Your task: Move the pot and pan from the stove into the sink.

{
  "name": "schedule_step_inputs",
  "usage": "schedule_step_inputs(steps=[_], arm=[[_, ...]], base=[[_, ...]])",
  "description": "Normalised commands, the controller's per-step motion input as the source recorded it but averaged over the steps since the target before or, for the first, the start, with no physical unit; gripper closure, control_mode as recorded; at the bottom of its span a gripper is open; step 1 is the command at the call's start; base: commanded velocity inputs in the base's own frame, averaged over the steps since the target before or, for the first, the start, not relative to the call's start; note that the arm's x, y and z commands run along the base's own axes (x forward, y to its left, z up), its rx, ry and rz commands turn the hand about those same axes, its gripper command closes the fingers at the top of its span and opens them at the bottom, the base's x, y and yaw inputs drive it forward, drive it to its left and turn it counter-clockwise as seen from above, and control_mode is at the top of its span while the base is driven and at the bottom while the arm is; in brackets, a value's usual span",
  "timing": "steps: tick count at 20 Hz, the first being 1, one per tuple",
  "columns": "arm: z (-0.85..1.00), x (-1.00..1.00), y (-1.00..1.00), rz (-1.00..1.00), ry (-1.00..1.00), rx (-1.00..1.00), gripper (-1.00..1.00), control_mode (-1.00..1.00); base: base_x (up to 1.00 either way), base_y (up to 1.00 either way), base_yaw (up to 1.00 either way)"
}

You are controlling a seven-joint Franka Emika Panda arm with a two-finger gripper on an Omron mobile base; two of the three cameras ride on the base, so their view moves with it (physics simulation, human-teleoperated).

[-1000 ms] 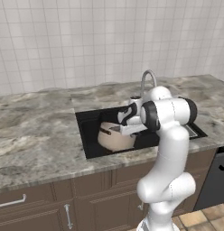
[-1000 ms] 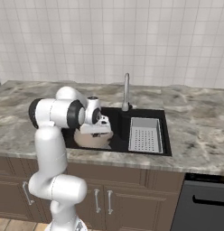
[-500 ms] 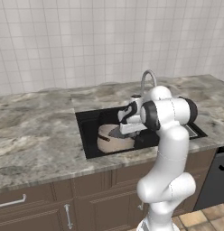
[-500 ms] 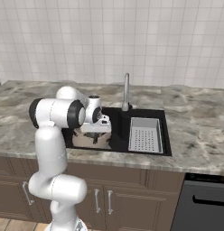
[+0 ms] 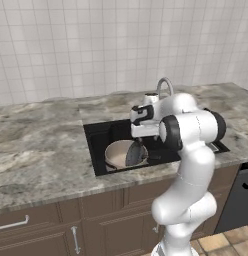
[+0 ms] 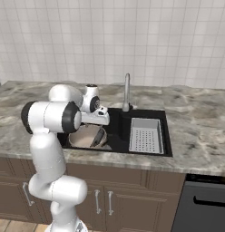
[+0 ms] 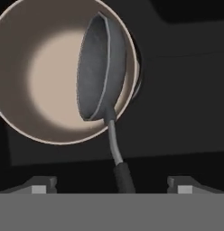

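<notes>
The big round beige pot was seen sitting down inside the black sunken sink, in its left part. The small dark grey frying pan was found inside the pot, tipped up on its edge and leaned against the pot's inner wall — not lying flat. Its long thin handle was pointed up and out over the pot's rim, toward the gripper.

The gripper was held just above the pot, at the end of the white arm. In the hand view its two small dark finger tips were spread wide, one on each side, and the pan's handle was seen between them but not touched — nothing was being pinched.

A grey drainer tray with holes was set in the right part of the sink, and a curved silver faucet was stood behind the sink. The sink was cut into a grey marbled stone counter, with brown wooden cabinets below.
</notes>
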Motion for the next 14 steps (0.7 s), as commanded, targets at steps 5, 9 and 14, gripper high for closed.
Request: schedule_step_inputs(steps=[5,9,14], arm=[[0.47,-0.56,0.18,-0.06,-0.03,0.07,-1.00,-1.00],[0.46,-0.70,0.23,-0.02,-0.11,0.08,-1.00,-1.00],[0.36,-0.86,0.20,0.00,-0.17,0.04,-1.00,-1.00]], base=[[0.00,0.00,0.00],[0.00,0.00,0.00],[0.00,0.00,0.00]])
